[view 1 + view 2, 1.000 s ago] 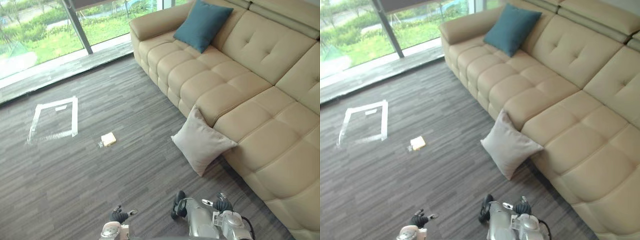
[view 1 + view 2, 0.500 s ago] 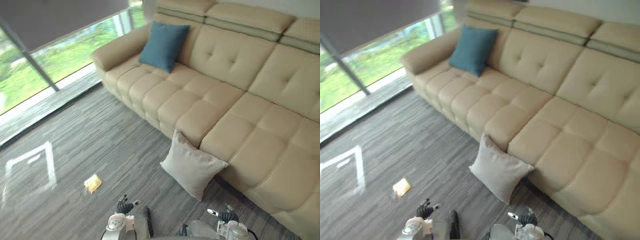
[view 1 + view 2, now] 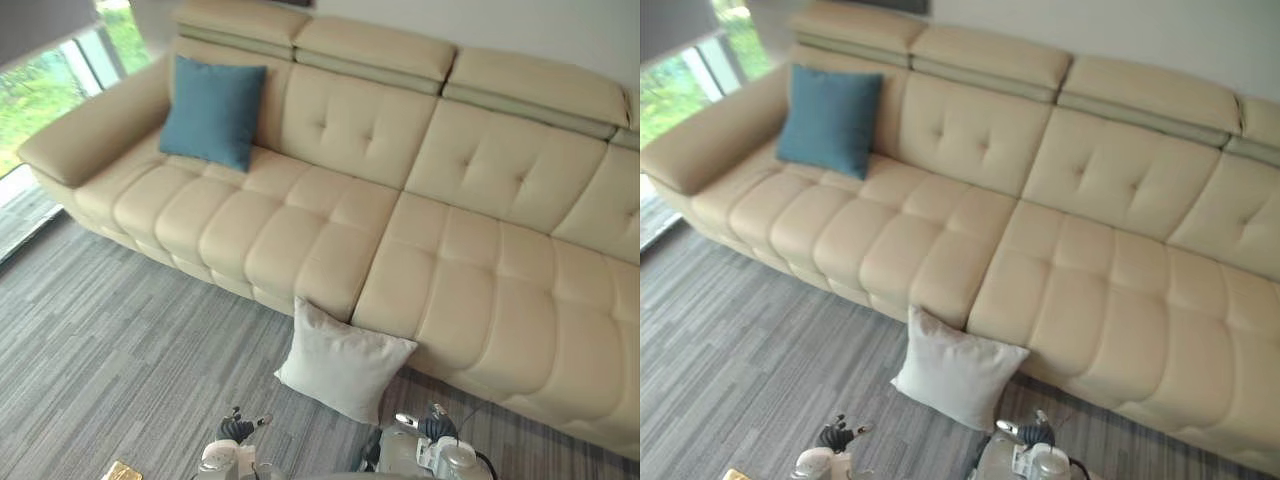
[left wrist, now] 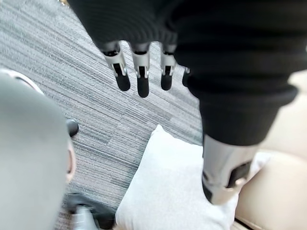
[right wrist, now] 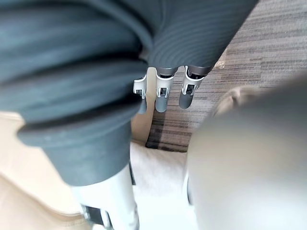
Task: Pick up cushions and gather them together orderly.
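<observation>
A pale grey cushion (image 3: pixel 345 362) stands on the carpet, leaning against the sofa's front at its middle. A teal cushion (image 3: pixel 212 110) rests upright at the sofa's left end, by the armrest. My left hand (image 3: pixel 236 432) hangs low at the bottom edge, left of the grey cushion and apart from it. In the left wrist view its fingers (image 4: pixel 139 72) are straight and hold nothing, with the grey cushion (image 4: pixel 168 191) beyond them. My right hand (image 3: pixel 437 428) hangs just right of that cushion, its fingers (image 5: pixel 163 93) relaxed and empty.
A long beige sofa (image 3: pixel 470 260) spans the view, with grey striped carpet (image 3: pixel 100 340) in front of it. A window (image 3: pixel 40 85) shows at the far left. A small yellow object (image 3: pixel 122 471) lies on the carpet at the bottom left.
The camera has swung right, so the sofa now lies ahead at a slant and the taped square has left the view. Both hands stay low and empty.
</observation>
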### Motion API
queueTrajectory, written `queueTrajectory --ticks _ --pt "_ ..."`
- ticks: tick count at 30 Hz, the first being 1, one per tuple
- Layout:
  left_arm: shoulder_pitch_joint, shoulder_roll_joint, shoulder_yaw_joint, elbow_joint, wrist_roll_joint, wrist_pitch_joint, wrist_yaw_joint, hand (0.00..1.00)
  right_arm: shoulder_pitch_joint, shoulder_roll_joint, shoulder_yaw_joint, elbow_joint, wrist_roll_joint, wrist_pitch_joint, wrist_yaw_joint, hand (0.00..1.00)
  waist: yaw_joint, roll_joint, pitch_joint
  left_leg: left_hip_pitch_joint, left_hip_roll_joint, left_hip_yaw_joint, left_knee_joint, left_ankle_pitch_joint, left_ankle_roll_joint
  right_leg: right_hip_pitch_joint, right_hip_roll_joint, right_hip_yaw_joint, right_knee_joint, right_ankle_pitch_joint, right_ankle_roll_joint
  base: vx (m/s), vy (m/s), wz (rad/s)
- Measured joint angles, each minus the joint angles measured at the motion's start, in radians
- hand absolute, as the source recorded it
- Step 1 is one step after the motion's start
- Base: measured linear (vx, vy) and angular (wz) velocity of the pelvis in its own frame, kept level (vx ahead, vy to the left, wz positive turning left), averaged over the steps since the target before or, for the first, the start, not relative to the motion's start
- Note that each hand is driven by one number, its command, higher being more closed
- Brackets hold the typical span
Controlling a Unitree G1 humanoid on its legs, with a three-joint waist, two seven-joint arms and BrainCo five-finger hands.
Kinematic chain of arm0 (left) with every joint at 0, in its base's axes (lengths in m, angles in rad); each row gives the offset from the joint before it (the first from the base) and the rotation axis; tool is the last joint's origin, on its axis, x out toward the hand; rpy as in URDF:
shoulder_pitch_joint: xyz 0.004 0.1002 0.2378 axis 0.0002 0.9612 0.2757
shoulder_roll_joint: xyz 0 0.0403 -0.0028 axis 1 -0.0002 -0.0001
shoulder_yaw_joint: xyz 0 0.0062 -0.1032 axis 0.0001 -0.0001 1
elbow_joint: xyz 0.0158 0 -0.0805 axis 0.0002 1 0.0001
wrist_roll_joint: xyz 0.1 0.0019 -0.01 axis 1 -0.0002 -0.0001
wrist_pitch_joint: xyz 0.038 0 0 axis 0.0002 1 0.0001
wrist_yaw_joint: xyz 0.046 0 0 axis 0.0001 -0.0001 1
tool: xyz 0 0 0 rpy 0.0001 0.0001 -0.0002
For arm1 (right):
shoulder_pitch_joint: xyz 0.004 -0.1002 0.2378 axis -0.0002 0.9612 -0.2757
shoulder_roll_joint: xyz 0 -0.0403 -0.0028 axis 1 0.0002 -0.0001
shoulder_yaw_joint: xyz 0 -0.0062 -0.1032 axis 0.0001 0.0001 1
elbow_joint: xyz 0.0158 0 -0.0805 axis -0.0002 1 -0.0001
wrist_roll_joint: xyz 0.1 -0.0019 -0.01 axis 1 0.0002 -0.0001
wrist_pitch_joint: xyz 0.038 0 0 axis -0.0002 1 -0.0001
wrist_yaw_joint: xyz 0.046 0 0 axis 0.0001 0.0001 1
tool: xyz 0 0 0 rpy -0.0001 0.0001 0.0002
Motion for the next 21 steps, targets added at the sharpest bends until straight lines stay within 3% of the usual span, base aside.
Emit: queueTrajectory --ticks 1,2,3,7,9,10,11,12,13,18,21 --pt "0.000 -0.002 -0.001 0.000 0.000 0.000 0.000 0.00 0.000 -0.002 0.000 0.000 0.000 0.000 0.000 0.00 -0.001 0.003 -0.001 0.000 0.001 -0.001 0.003 0.000 0.000 0.001 0.001 0.000 -0.002 0.000 0.000 0.25 -0.079 -0.10" --pt "-0.001 -0.026 -0.034 -0.004 0.008 -0.007 -0.006 0.00 -0.003 -0.018 -0.020 0.003 0.000 0.001 -0.003 0.00 -0.012 0.028 0.003 0.000 0.002 -0.027 -0.005 -0.016 -0.025 0.049 0.012 -0.005 -0.040 0.002 0.003 0.13 -0.075 0.09" --pt "-0.002 -0.027 -0.040 -0.006 0.016 -0.010 -0.010 0.00 -0.002 -0.017 -0.028 0.010 0.000 0.004 -0.007 0.00 -0.012 0.032 0.000 -0.020 0.002 -0.037 -0.005 0.034 -0.032 0.068 0.021 -0.007 -0.050 -0.002 0.008 0.08 -0.073 0.09" --pt "-0.009 0.002 -0.054 -0.021 0.020 -0.010 -0.012 0.00 -0.003 -0.016 -0.024 0.039 0.001 0.005 -0.012 0.00 0.011 0.001 0.002 -0.111 0.046 -0.040 0.234 0.008 -0.042 0.117 0.036 0.028 -0.139 0.004 0.055 0.03 -0.046 -0.16" --pt "-0.007 0.008 -0.054 -0.024 0.020 -0.011 -0.012 0.00 -0.004 -0.016 -0.027 0.061 0.001 0.006 -0.015 0.00 0.021 -0.005 0.005 -0.138 0.012 -0.121 0.169 -0.057 -0.030 0.145 0.041 0.076 -0.190 0.021 0.057 0.02 0.046 -0.61" --pt "-0.005 0.011 -0.054 -0.024 0.020 -0.011 -0.011 0.00 -0.006 -0.018 -0.031 0.070 0.001 0.007 -0.018 0.00 0.023 -0.008 0.006 -0.148 -0.005 -0.155 0.115 -0.055 -0.028 0.156 0.039 0.101 -0.197 0.026 0.066 0.04 0.066 -0.73" --pt "-0.005 0.012 -0.052 -0.024 0.019 -0.012 -0.010 0.00 -0.004 -0.017 -0.031 0.069 0.001 0.007 -0.021 0.00 0.023 -0.008 0.007 -0.160 -0.016 -0.196 0.070 -0.039 -0.020 0.166 0.037 0.116 -0.201 0.035 0.081 0.07 0.104 -0.79" --pt "-0.004 0.009 -0.052 -0.024 0.019 -0.014 -0.009 0.00 -0.004 -0.019 -0.031 0.069 0.000 0.006 -0.021 0.00 0.024 0.000 0.004 -0.180 -0.024 -0.274 -0.020 0.041 -0.028 0.167 0.043 0.145 -0.192 0.038 0.100 0.08 0.132 -0.89" --pt "-0.005 0.005 -0.050 -0.024 0.017 -0.017 -0.008 0.00 -0.003 -0.022 -0.030 0.070 0.001 0.006 -0.022 0.00 0.031 0.003 0.003 -0.178 -0.027 -0.281 -0.013 0.095 -0.020 0.166 0.052 0.181 -0.186 0.035 0.127 0.09 0.133 -0.79" --pt "-0.008 0.021 -0.049 -0.026 0.020 -0.019 -0.006 0.00 0.010 0.024 -0.049 0.066 0.001 0.004 -0.028 0.00 0.023 -0.044 -0.019 -0.116 -0.064 -0.240 -0.071 0.096 -0.018 0.212 0.041 0.226 -0.280 0.086 0.166 0.12 0.128 -0.28" --pt "0.003 0.021 -0.049 -0.022 0.020 -0.019 -0.006 0.00 0.011 0.030 -0.056 0.067 0.000 0.004 -0.027 0.00 0.025 -0.038 -0.018 -0.071 -0.071 -0.233 -0.092 0.096 -0.017 0.242 0.044 0.243 -0.307 0.089 0.171 0.07 0.046 -0.18"
